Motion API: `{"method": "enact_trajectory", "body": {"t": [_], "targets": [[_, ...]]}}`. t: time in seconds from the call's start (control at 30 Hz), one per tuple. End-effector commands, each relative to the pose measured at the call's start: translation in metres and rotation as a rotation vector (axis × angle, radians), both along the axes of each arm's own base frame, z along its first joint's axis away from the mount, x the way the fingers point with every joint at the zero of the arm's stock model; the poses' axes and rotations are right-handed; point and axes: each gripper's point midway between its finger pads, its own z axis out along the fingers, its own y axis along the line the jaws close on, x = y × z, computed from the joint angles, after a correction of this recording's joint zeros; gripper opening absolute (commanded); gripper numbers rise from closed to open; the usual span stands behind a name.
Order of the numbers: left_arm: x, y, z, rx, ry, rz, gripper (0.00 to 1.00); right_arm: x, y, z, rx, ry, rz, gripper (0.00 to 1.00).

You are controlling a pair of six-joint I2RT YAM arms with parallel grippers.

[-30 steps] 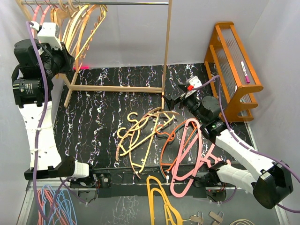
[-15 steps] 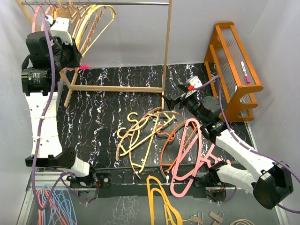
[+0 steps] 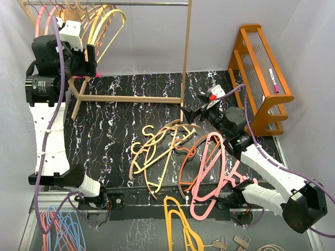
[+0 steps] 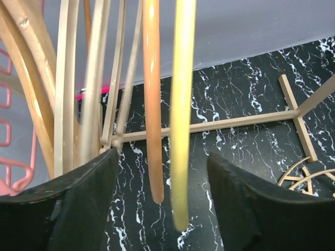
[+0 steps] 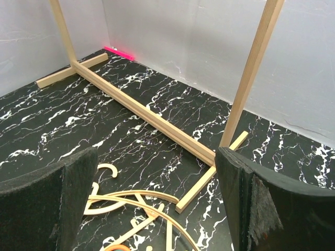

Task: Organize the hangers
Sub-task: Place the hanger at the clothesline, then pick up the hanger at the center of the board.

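Several hangers (image 3: 78,18), pink, tan and salmon, hang from the rail (image 3: 146,4) of the wooden rack at the top left. A yellow-orange hanger (image 3: 116,20) hangs outermost. My left gripper (image 3: 91,57) is raised beside them, open. In the left wrist view its jaws (image 4: 163,170) stand wide apart around the yellow arm (image 4: 182,104) and a salmon arm (image 4: 152,104) without touching either. Tan hangers (image 3: 157,146), an orange one (image 3: 184,164) and a pink one (image 3: 209,172) lie tangled on the black mat. My right gripper (image 3: 193,114) hovers open above the tan hangers (image 5: 131,201).
The rack's post (image 3: 186,57) and base bar (image 3: 131,98) stand on the mat; its foot (image 5: 209,178) lies between my right fingers. An orange wooden stand (image 3: 261,78) sits at the right. A mustard-yellow hanger (image 3: 178,219) and a blue-and-pink bunch (image 3: 60,225) lie off the mat's front.
My left arm stayed at about the same height, and its gripper opened and let go of the yellow-orange hanger, which now hangs free. The right arm has not moved.
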Motion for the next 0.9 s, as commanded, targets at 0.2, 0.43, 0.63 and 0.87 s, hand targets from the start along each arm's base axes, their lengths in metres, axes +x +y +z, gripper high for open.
{"method": "enact_trajectory", "body": {"t": [0.2,0.43,0.63,0.87], "targets": [[-0.116,-0.002,0.063,0.11,-0.279,-0.083,0.97,0.01,-0.012,-0.026,-0.029,0.14,-0.092,0.98],[-0.171,-0.063,-0.04,0.057,0.079,-0.519,0.97,-0.015,0.011,-0.083,-0.292,0.181,0.152,0.99],[-0.218,-0.093,-0.122,-0.086,0.383,-0.772,0.97,-0.01,0.024,-0.123,-0.597,0.041,0.249,0.9],[-0.218,-0.084,-0.168,-0.09,0.477,-0.695,0.97,0.016,0.056,-0.154,-0.686,0.1,0.36,0.74]]}}
